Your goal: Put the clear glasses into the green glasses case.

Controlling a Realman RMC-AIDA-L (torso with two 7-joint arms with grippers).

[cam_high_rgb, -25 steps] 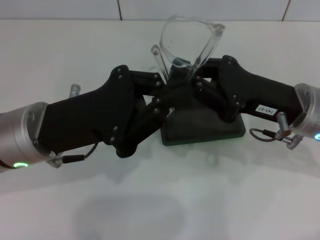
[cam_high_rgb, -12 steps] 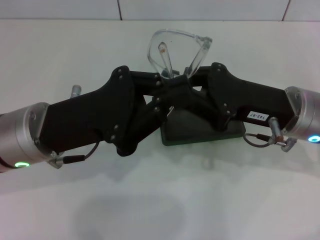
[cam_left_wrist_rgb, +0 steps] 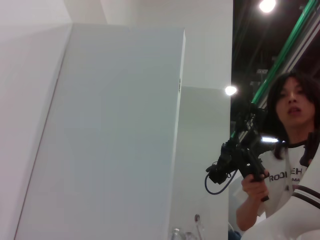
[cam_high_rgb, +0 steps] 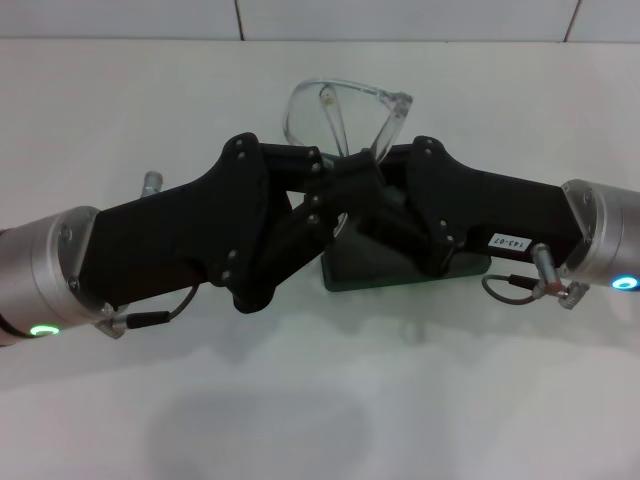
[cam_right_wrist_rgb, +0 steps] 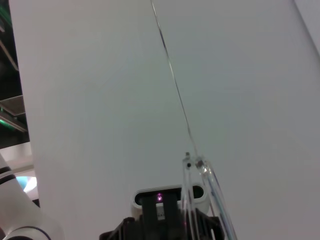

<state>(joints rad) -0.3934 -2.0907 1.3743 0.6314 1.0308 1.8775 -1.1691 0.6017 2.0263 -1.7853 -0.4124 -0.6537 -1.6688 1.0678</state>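
Glasses (cam_high_rgb: 345, 105): clear, held upright above the middle of the desk (cam_high_rgb: 320, 400), lens edge toward 12 o'clock, temple arms running down into the black fingers below. Not yet in the case.

Case (cam_high_rgb: 405, 268): dark green, lying on the desk just under both hands, toward 5 o'clock of the glasses. Mostly covered by the arms; whether its lid stands open cannot be told.

Right hand (cam_high_rgb: 368, 178): comes in from 3 o'clock, closed on the lower part of the glasses. Its wrist view shows a clear temple (cam_right_wrist_rgb: 200, 200) rising from between the fingers.

Left hand (cam_high_rgb: 322, 195): comes in from 9 o'clock, meets the right hand beneath the glasses; its grip cannot be told.

Progress, as judged: glasses lifted and carried over the case; lowering, seating and release remain.

Writing: a small white label (cam_high_rgb: 508, 241) on the right hand, digits too small to read with certainty. A bystander's shirt (cam_left_wrist_rgb: 282, 177) shows partial lettering, not fully legible.
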